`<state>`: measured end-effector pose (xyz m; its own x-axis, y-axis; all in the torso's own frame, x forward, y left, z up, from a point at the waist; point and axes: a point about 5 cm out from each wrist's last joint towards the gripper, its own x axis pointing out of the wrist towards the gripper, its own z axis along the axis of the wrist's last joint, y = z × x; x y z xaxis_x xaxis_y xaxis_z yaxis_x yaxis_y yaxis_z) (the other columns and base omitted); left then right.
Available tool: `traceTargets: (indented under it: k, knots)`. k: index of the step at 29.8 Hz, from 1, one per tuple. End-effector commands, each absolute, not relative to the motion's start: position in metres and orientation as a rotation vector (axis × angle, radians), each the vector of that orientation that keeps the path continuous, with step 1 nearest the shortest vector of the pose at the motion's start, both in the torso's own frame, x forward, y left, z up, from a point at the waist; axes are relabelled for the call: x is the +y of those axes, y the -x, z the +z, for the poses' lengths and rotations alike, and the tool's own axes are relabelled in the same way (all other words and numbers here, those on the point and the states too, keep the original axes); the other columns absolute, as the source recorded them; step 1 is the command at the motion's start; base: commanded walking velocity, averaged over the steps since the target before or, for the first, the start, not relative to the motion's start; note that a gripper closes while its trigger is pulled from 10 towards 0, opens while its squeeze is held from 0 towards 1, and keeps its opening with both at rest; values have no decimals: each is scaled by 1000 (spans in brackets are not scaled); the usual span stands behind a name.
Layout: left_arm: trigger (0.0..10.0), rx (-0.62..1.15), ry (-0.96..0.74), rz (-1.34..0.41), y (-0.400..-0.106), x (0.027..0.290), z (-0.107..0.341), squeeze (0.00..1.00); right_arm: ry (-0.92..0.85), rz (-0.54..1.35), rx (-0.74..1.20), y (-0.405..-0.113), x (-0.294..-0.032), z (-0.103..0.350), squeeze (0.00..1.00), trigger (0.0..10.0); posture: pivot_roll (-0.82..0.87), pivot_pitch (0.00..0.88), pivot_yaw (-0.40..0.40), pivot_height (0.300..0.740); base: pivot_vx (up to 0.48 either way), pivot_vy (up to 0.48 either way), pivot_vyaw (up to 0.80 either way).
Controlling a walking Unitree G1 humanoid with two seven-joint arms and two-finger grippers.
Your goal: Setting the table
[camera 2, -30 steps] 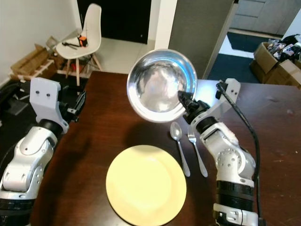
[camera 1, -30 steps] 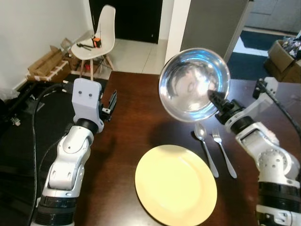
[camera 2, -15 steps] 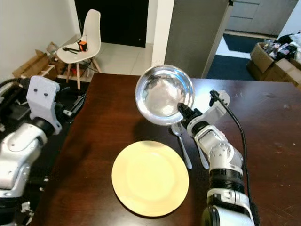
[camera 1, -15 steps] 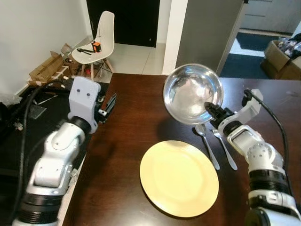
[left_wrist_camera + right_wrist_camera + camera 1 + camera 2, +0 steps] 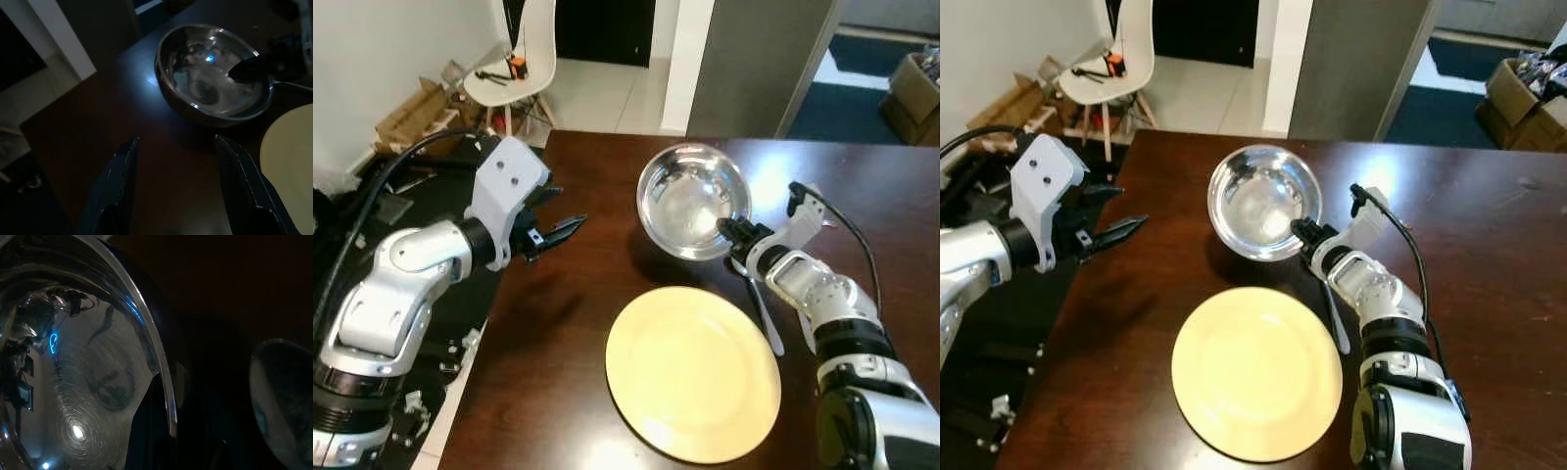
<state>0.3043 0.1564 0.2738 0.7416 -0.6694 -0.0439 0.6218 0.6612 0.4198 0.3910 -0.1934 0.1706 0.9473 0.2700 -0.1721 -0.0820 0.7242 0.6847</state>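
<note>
My right gripper (image 5: 732, 235) pinches the rim of the steel bowl (image 5: 692, 200), upper centre of the frame, just above the yellow plate (image 5: 693, 372). Plate and spoon (image 5: 1335, 315) are placed; I judge the bowl not yet released. My left gripper (image 5: 556, 235) hovers, fingers spread.

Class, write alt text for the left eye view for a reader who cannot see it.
The right tool grips the rim of a steel bowl over a dark table, beyond a yellow plate. The left tool hovers open at the table's left edge.
</note>
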Motion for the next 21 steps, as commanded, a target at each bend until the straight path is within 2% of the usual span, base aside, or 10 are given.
traceTargets:
  k: [1,11,13,15,16,21]
  knots:
    - [10000,-90,-436,-748,-299,158,273,0,-731,177,235,-395,-201,180,0,10000,98,199,73,740,0,0,0]
    - [10000,-71,-425,-749,-297,158,276,0,-751,172,198,-400,-207,192,0,10000,90,210,86,740,0,0,0]
    - [10000,-71,-421,-750,-298,156,275,0,-759,187,204,-400,-205,192,890,10000,83,207,85,740,0,0,0]
    - [10000,-71,-419,-751,-298,155,275,0,-760,191,206,-400,-204,192,890,10000,82,207,85,740,0,0,0]
    - [10000,-69,-419,-752,-298,154,274,0,-767,204,205,-400,-203,193,1000,10000,79,205,84,740,0,0,0]
    - [10000,-66,-419,-757,-298,152,271,0,-781,240,197,-399,-199,197,1000,10000,66,198,79,740,0,0,0]
